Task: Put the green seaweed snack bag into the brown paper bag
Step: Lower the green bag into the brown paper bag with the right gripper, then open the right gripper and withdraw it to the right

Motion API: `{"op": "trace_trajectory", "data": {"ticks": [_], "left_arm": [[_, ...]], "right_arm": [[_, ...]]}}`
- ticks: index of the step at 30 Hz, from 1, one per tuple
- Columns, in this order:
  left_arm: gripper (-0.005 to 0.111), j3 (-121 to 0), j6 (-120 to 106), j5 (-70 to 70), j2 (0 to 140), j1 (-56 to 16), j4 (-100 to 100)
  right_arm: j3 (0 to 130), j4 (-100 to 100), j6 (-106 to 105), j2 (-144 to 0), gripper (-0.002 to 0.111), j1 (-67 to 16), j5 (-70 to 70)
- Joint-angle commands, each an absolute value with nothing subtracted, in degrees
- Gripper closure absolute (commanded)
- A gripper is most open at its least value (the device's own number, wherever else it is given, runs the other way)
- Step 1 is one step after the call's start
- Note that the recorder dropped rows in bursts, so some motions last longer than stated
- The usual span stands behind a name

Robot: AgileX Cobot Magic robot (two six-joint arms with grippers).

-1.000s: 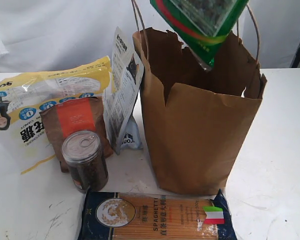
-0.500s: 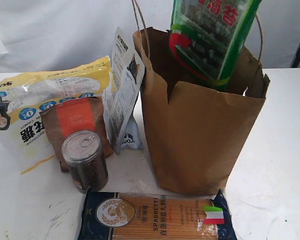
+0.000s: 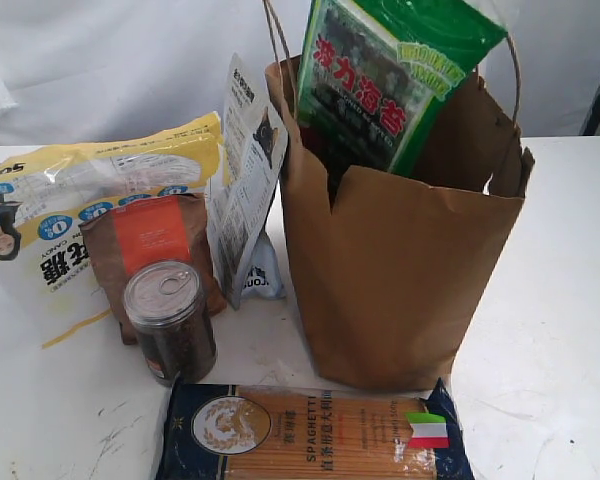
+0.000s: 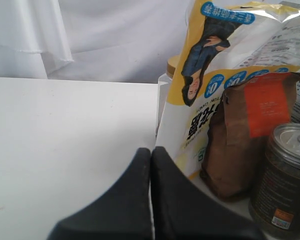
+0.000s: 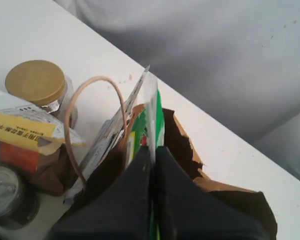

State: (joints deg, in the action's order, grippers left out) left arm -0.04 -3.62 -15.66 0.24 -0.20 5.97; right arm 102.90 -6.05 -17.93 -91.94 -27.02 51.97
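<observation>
Lower now, green seaweed snack bag hangs clamped in right claw.

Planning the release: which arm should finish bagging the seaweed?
Right: the right end effector grips the green seaweed snack bag, partly inside the brown paper bag; the left end effector is shut, empty.

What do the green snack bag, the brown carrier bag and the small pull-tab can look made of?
The green seaweed snack bag looks like thin glossy plastic film, with glare patches. The brown paper bag is matte kraft paper, creased, with a torn rim. The can seems clear-bodied, dark contents showing, under a shiny metal pull-tab lid.
</observation>
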Motion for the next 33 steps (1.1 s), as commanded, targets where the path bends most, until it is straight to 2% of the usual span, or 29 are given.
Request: {"op": "trace_trajectory", "data": {"ticks": [1, 7, 9, 12, 15, 19, 20, 23, 26, 30, 33], "left_arm": [[0.107, 0.0, -3.5, -15.2, 0.0, -0.3, 6.6], [0.107, 0.0, -3.5, -15.2, 0.0, -0.3, 6.6], [0.107, 0.0, -3.5, -15.2, 0.0, -0.3, 6.6], [0.107, 0.0, -3.5, -15.2, 0.0, -0.3, 6.6], [0.107, 0.0, -3.5, -15.2, 0.0, -0.3, 6.6], [0.107, 0.0, -3.5, -15.2, 0.0, -0.3, 6.6], [0.107, 0.0, -3.5, -15.2, 0.0, -0.3, 6.6], [0.107, 0.0, -3.5, -15.2, 0.0, -0.3, 6.6], [0.107, 0.0, -3.5, -15.2, 0.0, -0.3, 6.6], [0.107, 0.0, -3.5, -15.2, 0.0, -0.3, 6.6], [0.107, 0.0, -3.5, -15.2, 0.0, -0.3, 6.6]], "right_arm": [[102.8, -6.6, -17.5, -92.1, 0.102, -26.7, 54.7], [102.8, -6.3, -17.6, -92.1, 0.076, -26.7, 57.6], [102.8, -6.3, -17.5, -92.1, 0.072, -26.7, 58.0], [102.8, -6.3, -17.5, -91.9, 0.072, -26.7, 58.2], [102.8, -6.3, -16.4, -90.1, 0.078, -26.7, 58.4], [102.8, -5.0, -13.7, -84.8, 0.106, -26.7, 56.9], [102.8, -4.1, -12.3, -83.6, 0.108, -26.7, 56.8], [100.7, -1.9, -8.8, -78.2, 0.108, -26.7, 58.3], [90.1, -0.8, -7.6, -70.3, 0.108, -26.7, 56.3], [69.3, 0.6, -0.9, -59.3, 0.108, -26.7, 43.7], [59.5, 0.0, 1.0, -53.7, 0.108, -26.7, 41.6]]}}
